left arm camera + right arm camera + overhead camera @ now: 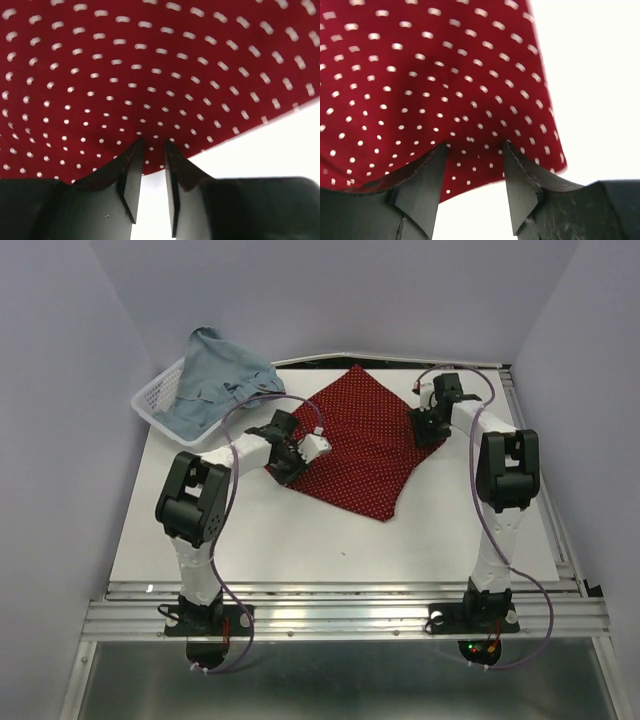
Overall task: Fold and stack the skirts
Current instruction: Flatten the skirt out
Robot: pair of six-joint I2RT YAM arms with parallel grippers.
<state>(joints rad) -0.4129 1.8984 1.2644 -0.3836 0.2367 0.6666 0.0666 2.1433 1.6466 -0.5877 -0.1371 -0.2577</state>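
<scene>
The dark red skirt with white dots lies spread flat on the white table, set like a diamond. My left gripper is at its left edge; in the left wrist view the gripper has a narrow gap, with its tips resting on the skirt's hem. My right gripper is at the skirt's right corner; in the right wrist view it is open, tips on the cloth near its edge. The light blue denim skirt lies crumpled in and over the basket at the back left.
The white mesh basket stands at the table's back left corner. Bare white table lies in front of the red skirt. Grey walls close in on the left, back and right.
</scene>
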